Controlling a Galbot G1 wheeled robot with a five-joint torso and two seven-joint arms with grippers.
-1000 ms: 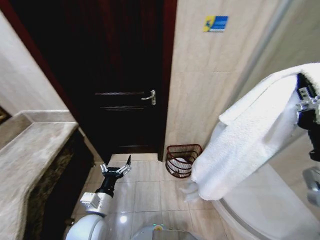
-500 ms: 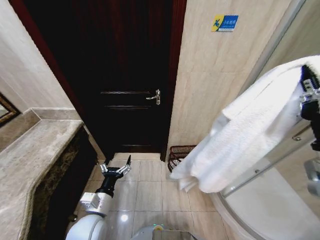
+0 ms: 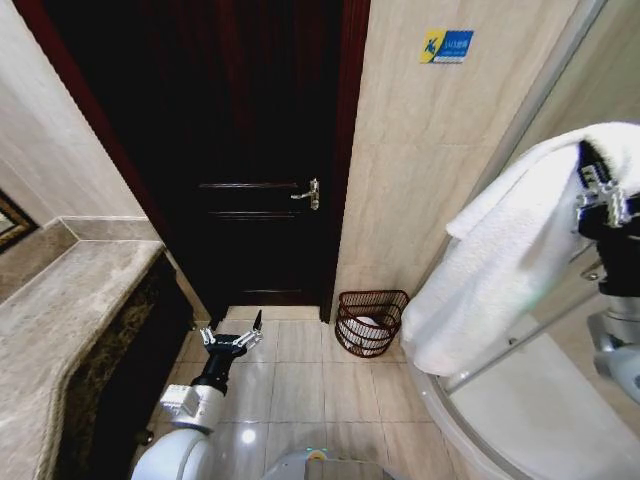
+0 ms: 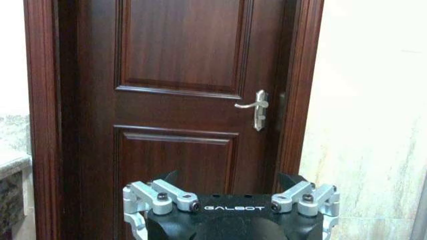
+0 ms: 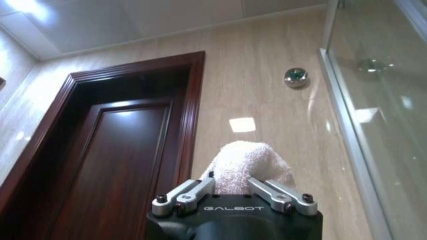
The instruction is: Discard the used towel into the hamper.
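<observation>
Towel (image 3: 500,270) first: you have the white terry cloth pinched in the right gripper (image 5: 232,186), held high on your right side, with its long fold draping down and to the left in the head view, hanging in the air in front of the beige tiled wall (image 3: 420,180) and the glass shower screen (image 3: 560,330). In the right wrist view you see a bunched tuft of it poking up between the two fingers, which are pressed in on the cloth. The hamper (image 3: 370,322) sits on the floor tiles (image 3: 300,380) against the wall, just right of the dark wooden door (image 3: 240,150); it is a dark red-brown wire basket, upright, and something pale lies inside it (too small for you to tell what). The towel's lower edge hangs to the right of the hamper and above it, apart from it.

Your left gripper (image 3: 232,339) is well above the floor, pointing toward the door, its fingers spread wide with nothing between them. Both gripper bodies carry the word "GALBOT" in white letters. A small blue and yellow sign (image 3: 446,46) is fixed high on the wall; its writing is too small to read. The door's silver lever handle (image 4: 257,107) is in the left wrist view, and a marble counter (image 3: 60,330) runs along your left.
</observation>
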